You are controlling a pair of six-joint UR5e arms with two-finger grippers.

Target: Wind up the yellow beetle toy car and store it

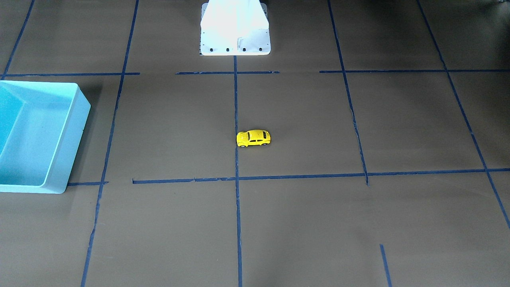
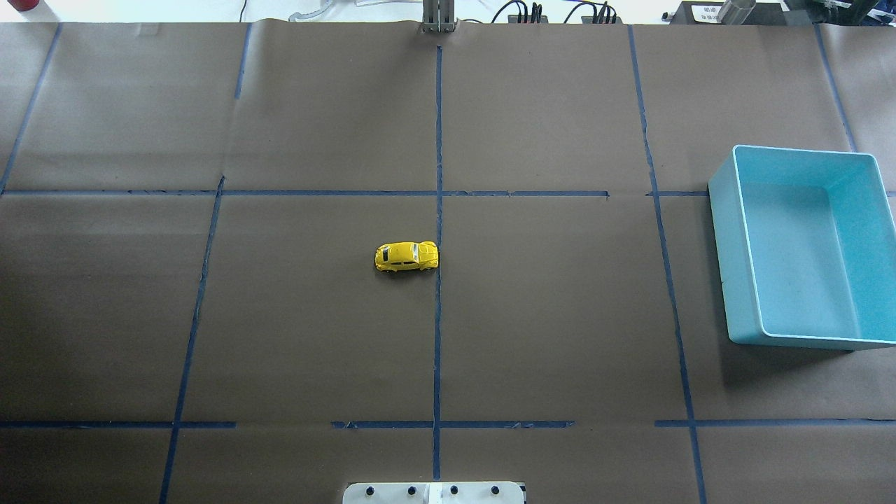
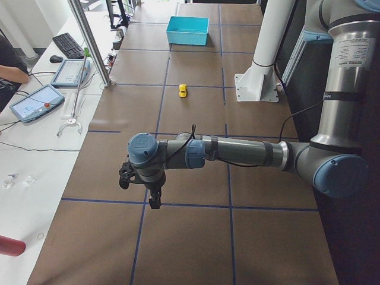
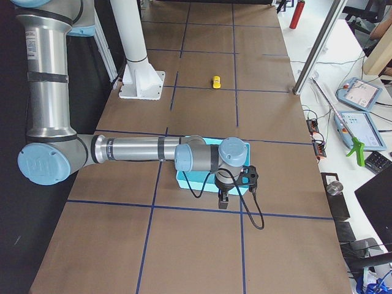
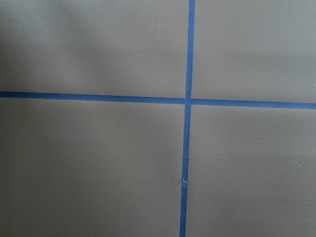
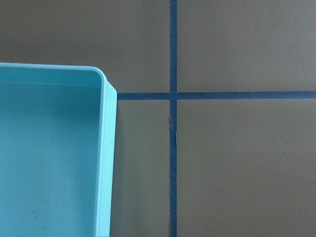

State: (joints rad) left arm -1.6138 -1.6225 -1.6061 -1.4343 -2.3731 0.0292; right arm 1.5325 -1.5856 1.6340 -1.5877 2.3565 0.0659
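Right now the yellow beetle toy car (image 2: pixel 407 257) is sitting on its wheels on the brown paper-covered bench (image 2: pixel 280 336), well apart from the light blue bin (image 2: pixel 735 280). Its length is running toward the bin, and the end nearer the bin is lying just beside a blue tape line (image 2: pixel 438 315). Nothing is touching the car, so I am judging that neither the winding nor the storing has begun.

The bin is standing open-topped, presumably waiting as the storage place. My right pincer (image 4: pixel 223 199) is hanging above the bench just beside one corner of the bin, with its wrist camera looking straight down on that corner. My left pincer (image 3: pixel 153 200) is hanging above bare paper far beyond the car from the bin. Both arms are probably resting wide to leave the car unobstructed.

Neither wrist view is showing any fingers, and each pincer is appearing only small and dark in a side view. I therefore cannot tell how far either one is open. The overhead and front-facing views are cutting off the bin's outer side. The car's underside and any winding mechanism are too small or hidden to make out.
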